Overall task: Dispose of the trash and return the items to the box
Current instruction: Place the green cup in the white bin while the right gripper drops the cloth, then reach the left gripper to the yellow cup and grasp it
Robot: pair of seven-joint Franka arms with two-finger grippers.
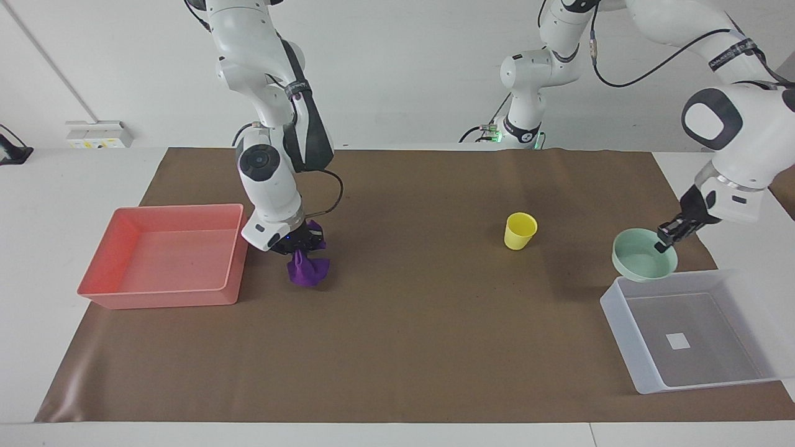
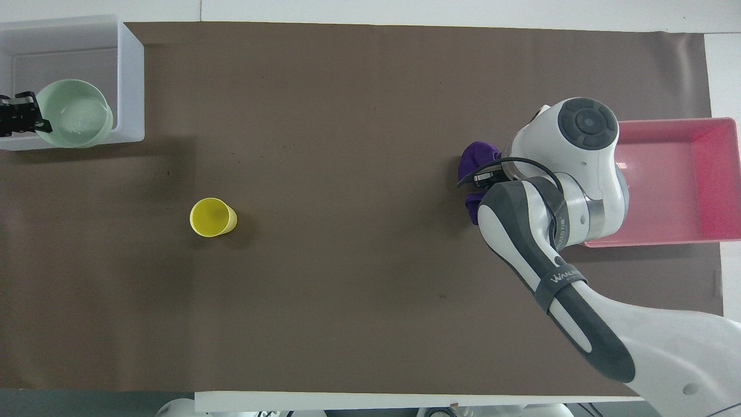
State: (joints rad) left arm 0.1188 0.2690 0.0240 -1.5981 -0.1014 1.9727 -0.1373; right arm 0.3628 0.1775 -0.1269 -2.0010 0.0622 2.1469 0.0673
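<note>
My left gripper [image 1: 666, 241] is shut on the rim of the mint-green bowl [image 1: 643, 263] and holds it in the air over the near edge of the translucent box [image 1: 627, 320]; the bowl [image 2: 72, 113] also shows in the overhead view over the box [image 2: 132, 87]. My right gripper [image 1: 297, 246] is shut on the purple cloth wad [image 1: 307, 269], which is beside the pink tray. The wad [image 2: 477, 159] is partly hidden by the right arm from above. The yellow cup [image 1: 519, 231] stands upright on the mat [image 2: 213, 217].
The pink tray [image 1: 164, 256] sits at the right arm's end of the table [image 2: 712, 179]. A brown mat [image 1: 410, 329] covers the table.
</note>
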